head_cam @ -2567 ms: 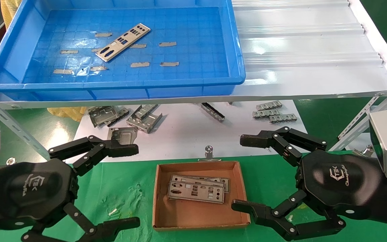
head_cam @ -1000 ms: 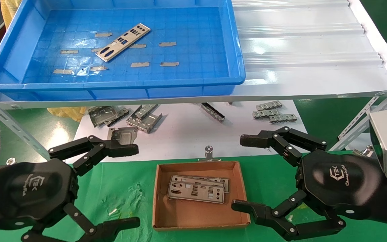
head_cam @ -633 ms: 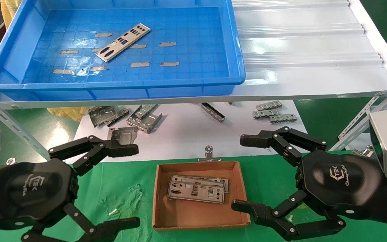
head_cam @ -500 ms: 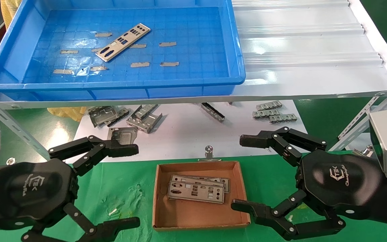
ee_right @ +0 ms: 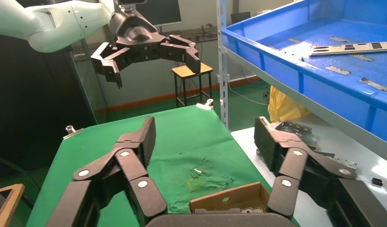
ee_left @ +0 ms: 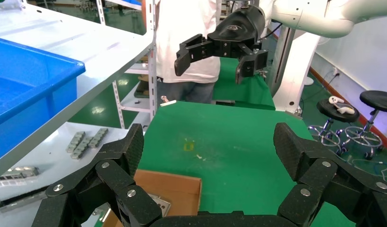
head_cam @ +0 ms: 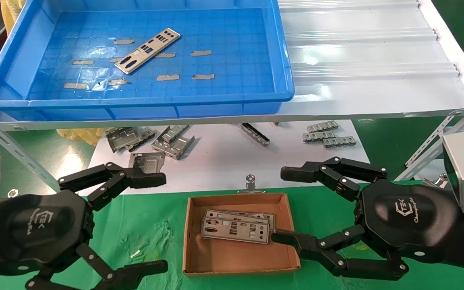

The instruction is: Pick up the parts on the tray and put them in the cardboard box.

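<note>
Table cover: green cloth [head_cam: 151, 225], wrinkled and lightly scuffed in 1 patch near the front.
Shelf: white corrugated sheet [head_cam: 361, 56] on a rack of perforated grey metal struts [head_cam: 2, 141].
Lower shelf: white board [head_cam: 224, 161] carrying bent grey metal brackets [head_cam: 173, 141] in loose groups.
Floor: green, glossy, with a red stripe along the wall [ee_left: 340, 101].
Seating: black round stool [ee_left: 380, 101] on castors; wooden-topped stool [ee_right: 191, 71] by the far wall.
Walls: pale, with a dark monitor [ee_right: 163, 12] standing on a bench.
Person: someone in a white coat [ee_left: 189, 42] standing beyond the rack.
Light: bright overhead glare on the white sheet.
</note>
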`<state>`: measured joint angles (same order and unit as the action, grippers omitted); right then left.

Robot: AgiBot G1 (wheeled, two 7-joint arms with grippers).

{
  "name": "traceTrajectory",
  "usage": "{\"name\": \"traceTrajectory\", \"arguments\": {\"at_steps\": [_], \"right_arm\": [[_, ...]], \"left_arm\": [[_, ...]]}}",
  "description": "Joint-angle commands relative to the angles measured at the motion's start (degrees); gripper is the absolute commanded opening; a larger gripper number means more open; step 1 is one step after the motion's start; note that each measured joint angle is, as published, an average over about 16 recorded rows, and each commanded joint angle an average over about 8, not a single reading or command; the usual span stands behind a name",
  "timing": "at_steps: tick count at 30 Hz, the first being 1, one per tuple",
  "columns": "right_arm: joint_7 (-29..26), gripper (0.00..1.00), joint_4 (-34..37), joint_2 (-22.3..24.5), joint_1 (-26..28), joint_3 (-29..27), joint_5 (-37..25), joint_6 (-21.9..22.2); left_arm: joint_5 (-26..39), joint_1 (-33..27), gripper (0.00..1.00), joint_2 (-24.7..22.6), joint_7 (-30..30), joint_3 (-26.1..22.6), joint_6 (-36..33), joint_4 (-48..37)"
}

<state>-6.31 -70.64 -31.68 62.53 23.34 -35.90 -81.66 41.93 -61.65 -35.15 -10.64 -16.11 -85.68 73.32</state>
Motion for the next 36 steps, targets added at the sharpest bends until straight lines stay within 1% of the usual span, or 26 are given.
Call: {"name": "traceTrajectory", "arguments": {"at_steps": [1,29,33,36], "right_arm": [[0.00,0.00,0.00,0.00,0.00,0.00,0.00,0.00],[0.00,0.00,0.00,0.00,0.00,0.00,0.00,0.00],[0.00,0.00,0.00,0.00,0.00,0.00,0.00,0.00],[0.00,0.00,0.00,0.00,0.00,0.00,0.00,0.00]], "left_arm": [[0.00,0.00,1.00,0.00,0.00,0.00,0.00,0.00],[0.04,-0.18,1.00,-0.03,-0.05,0.02,0.08,0.01],[1.30,-2.98,1.00,-1.03,-0.62,-0.37,0.95,-0.69],[4.19,-8.25,1.00,-3.12,-1.38,-1.39,2.37,-2.97]]}}
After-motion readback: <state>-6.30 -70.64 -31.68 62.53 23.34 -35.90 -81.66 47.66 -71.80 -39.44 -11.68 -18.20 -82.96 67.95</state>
